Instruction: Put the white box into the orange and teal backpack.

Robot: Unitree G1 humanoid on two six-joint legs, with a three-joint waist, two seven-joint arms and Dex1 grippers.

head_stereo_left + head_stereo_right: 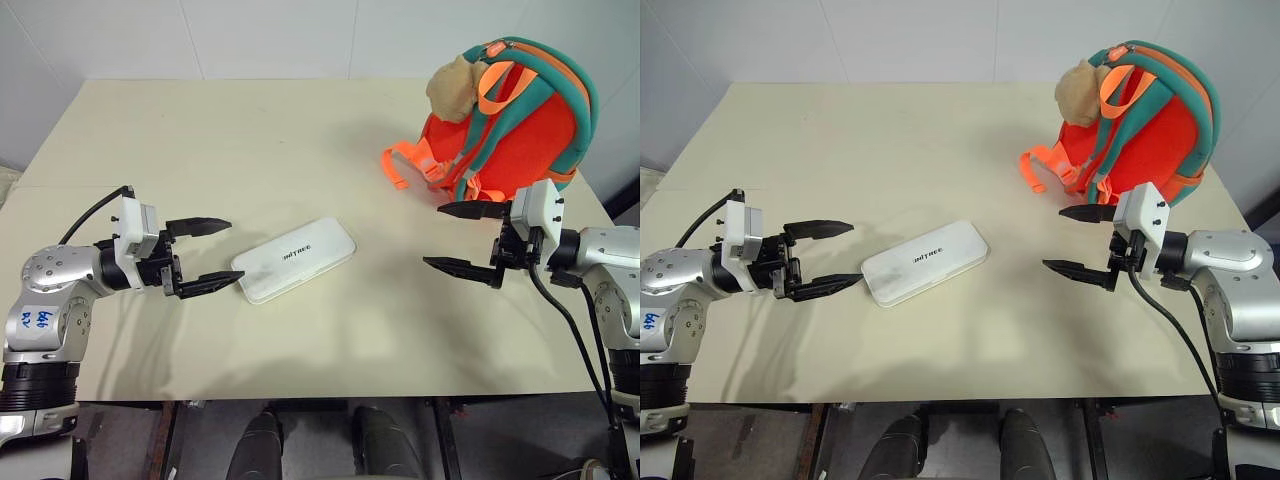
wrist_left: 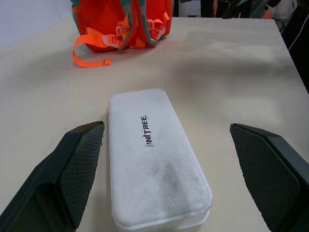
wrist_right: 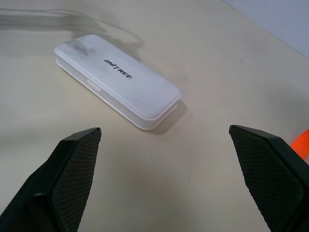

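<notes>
The white box point(image 1: 294, 259) lies flat near the middle of the cream table point(image 1: 250, 130), dark lettering up; it also shows in the wrist views point(image 2: 152, 159) point(image 3: 118, 79). The orange and teal backpack point(image 1: 520, 120) stands at the far right of the table with a tan plush toy point(image 1: 455, 88) on it. My left gripper point(image 1: 208, 256) is open just left of the box's near end, its lower fingertip close beside the box, nothing held. To the right of the box and in front of the backpack my right gripper point(image 1: 455, 238) is open and empty.
Loose orange webbing straps point(image 1: 405, 165) trail from the backpack onto the table toward the box side. The table's front edge point(image 1: 300, 398) runs just below both arms. White walls stand behind the table.
</notes>
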